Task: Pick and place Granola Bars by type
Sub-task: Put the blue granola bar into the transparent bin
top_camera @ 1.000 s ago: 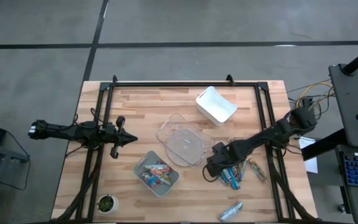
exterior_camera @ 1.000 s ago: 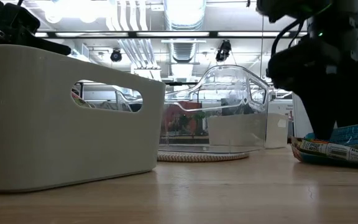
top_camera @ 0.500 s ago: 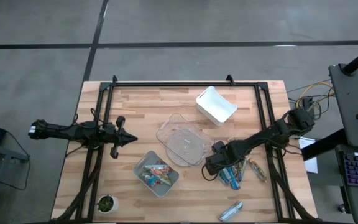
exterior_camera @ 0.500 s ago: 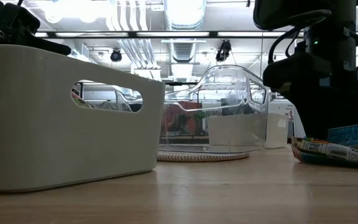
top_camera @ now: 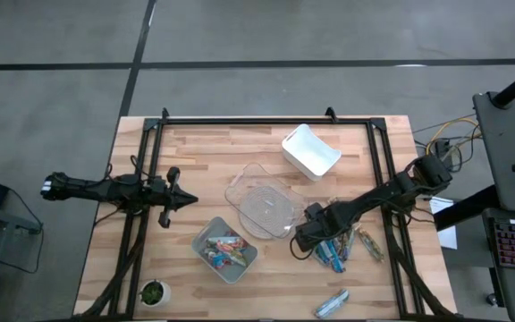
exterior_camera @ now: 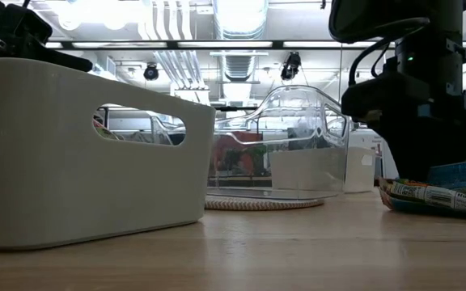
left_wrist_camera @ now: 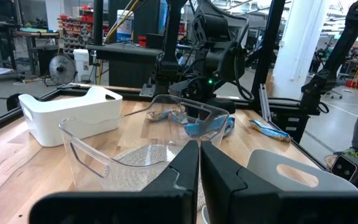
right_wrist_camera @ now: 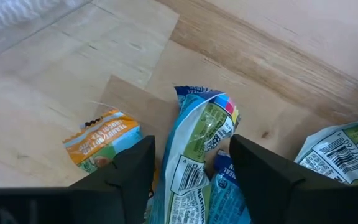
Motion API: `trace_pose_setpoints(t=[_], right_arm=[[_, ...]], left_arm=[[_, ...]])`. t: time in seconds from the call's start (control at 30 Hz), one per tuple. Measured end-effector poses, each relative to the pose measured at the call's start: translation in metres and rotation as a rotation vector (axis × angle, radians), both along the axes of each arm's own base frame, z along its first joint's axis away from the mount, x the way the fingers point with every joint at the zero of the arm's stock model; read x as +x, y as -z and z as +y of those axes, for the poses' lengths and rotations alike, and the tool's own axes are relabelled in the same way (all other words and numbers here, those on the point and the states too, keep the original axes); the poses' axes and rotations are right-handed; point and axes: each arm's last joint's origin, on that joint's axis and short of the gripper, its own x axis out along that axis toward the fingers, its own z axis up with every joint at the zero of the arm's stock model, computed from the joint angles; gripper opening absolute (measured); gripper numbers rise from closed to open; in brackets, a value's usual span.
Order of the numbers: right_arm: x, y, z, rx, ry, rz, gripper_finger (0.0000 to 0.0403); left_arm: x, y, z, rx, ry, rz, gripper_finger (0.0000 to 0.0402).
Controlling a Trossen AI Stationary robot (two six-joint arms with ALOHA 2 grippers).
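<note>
A pile of granola bars (top_camera: 336, 249) lies on the table's right half, with blue, orange and greenish wrappers. My right gripper (top_camera: 306, 238) hangs open over the pile's left end, pointing down. In the right wrist view its fingers (right_wrist_camera: 194, 180) stand on either side of a blue bar (right_wrist_camera: 197, 149); I see no touch. An orange bar (right_wrist_camera: 102, 144) lies flat beside it. The low view shows the gripper (exterior_camera: 415, 121) above the bars (exterior_camera: 435, 198). More bars fill the grey bin (top_camera: 225, 249). My left gripper (top_camera: 182, 200) waits shut over the table's left side.
A clear bin (top_camera: 262, 206) stands mid-table and a white bin (top_camera: 311, 150) toward the far edge. One blue-silver bar (top_camera: 332, 302) lies alone near the near edge. A small green object (top_camera: 154, 292) sits at the near left corner. Black frame rails run along both sides.
My right gripper has sunk a little toward the pile of bars and shifted slightly; its fingers stay apart. The bars, the bins and the left arm have kept still.
</note>
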Motion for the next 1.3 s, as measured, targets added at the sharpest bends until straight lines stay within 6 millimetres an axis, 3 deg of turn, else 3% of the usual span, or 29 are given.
trace_pose_setpoints(t=[0.47,1.03,1.3], right_arm=[[0.0,-0.002,0.0,0.002,0.0,-0.008,0.0135],[-0.006,-0.006,0.01,-0.034,-0.061,-0.036,0.0196],[-0.01,-0.006,0.02,-0.066,-0.103,-0.06,0.0199]], left_arm=[[0.0,0.0,0.0,0.0,0.0,0.001,0.0],[0.0,0.0,0.0,0.0,0.0,0.0,0.0],[0.0,0.0,0.0,0.0,0.0,0.0,0.0]])
